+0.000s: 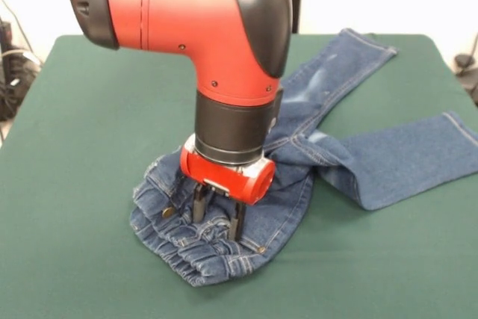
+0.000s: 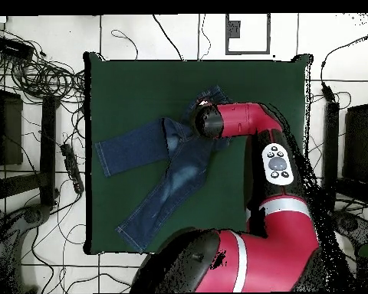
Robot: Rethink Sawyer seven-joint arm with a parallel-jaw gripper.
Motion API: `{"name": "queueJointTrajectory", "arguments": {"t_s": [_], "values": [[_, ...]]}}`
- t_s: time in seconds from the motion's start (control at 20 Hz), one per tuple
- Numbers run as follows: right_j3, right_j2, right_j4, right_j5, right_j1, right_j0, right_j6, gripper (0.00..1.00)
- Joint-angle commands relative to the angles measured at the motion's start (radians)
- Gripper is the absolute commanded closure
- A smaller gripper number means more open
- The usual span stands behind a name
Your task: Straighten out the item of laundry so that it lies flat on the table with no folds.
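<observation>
Jeans (image 1: pixel 299 147) waistband lies directly under the gripper (image 1: pixel 219 216), fingers parted

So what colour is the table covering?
Dark green cloth on the table, clearest in the front view.

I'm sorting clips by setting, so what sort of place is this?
Probably a robotics lab, not a home. A red arm with a gripper works on jeans spread over a green-clothed table, and loose cables trail over a pale tiled floor around it.
</observation>
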Motion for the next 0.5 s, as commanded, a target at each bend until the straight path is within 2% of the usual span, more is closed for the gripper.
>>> {"name": "queueJointTrajectory", "arguments": {"t_s": [0.05,0.1,0.5], "values": [[0.028,0.065,-0.018,-0.036,0.061,0.056,-0.054,0.00],[0.028,0.062,-0.016,-0.036,0.060,0.059,-0.046,1.00],[0.019,0.023,-0.013,-0.041,0.054,0.093,0.011,1.00]]}}
